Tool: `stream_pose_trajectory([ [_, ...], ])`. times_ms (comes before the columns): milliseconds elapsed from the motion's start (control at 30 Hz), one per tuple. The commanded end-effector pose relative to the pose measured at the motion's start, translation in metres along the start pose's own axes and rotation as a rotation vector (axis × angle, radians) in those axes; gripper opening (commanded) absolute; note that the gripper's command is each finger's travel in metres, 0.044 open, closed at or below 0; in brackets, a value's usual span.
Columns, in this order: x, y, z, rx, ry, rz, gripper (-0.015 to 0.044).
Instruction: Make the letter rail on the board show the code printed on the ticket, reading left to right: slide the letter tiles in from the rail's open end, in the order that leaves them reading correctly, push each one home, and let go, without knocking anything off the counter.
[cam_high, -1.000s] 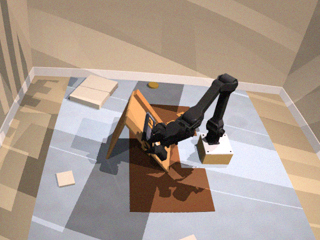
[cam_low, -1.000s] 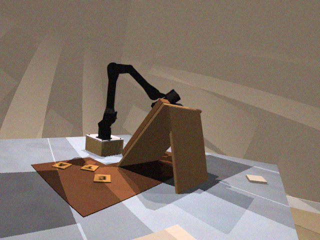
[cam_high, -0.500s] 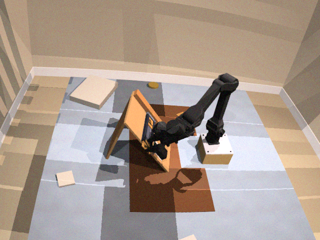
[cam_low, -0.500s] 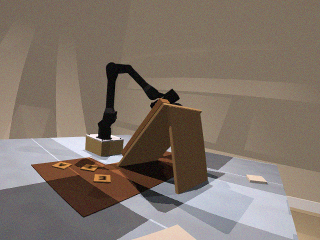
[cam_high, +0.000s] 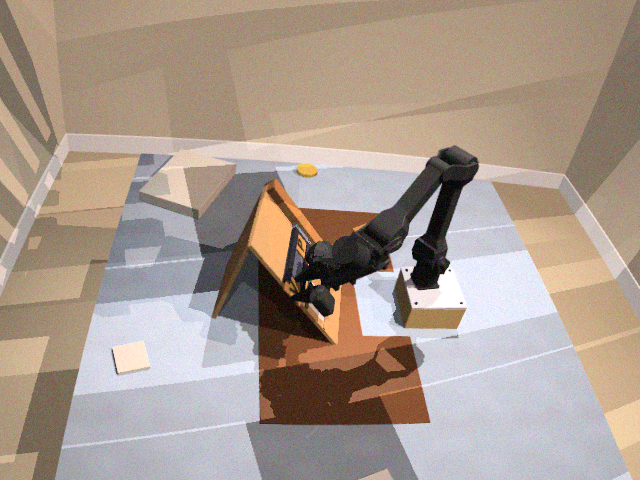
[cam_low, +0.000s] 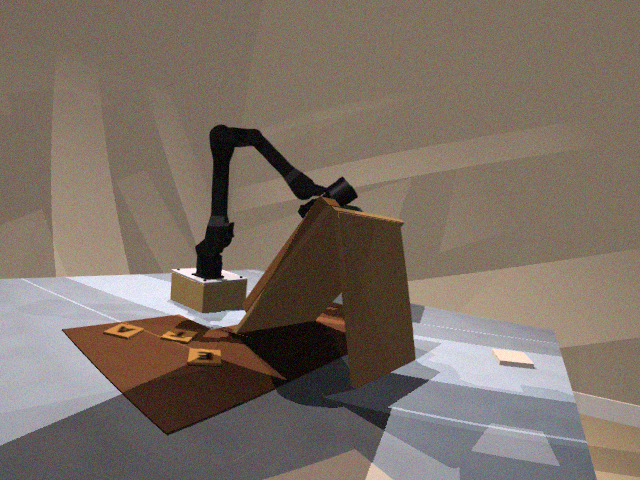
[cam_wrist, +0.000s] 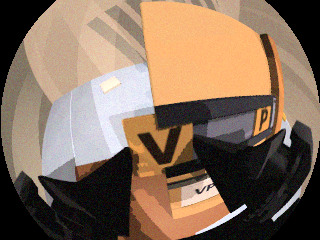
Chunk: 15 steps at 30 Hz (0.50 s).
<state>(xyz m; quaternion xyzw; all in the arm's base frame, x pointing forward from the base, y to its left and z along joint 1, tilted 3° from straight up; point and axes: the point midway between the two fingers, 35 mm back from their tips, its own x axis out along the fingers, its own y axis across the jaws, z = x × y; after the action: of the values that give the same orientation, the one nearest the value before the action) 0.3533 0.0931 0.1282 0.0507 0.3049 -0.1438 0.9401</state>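
At the rail's open end, the pincer stands a bit over half open, clamped on the V tile, which sits at the mouth of the rail. Farther in, the P tile is at the far end. Below it, the ticket seems to start "VP" (a finger hides the rest, so that reading is shaky). If V enters slightly tilted, its edge could catch the lip and jam; pushing harder might then shove the board. Letting go too soon could drop V down the slope.
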Motion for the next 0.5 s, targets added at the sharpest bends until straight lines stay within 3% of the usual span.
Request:
stream_pose_trajectory([
  [0,-0.0003,-0.0020,0.0010,-0.002,-0.001,0.004,0.0000],
  [467,-0.0002,-0.0091,0.0011,-0.003,-0.002,0.004,0.0000],
])
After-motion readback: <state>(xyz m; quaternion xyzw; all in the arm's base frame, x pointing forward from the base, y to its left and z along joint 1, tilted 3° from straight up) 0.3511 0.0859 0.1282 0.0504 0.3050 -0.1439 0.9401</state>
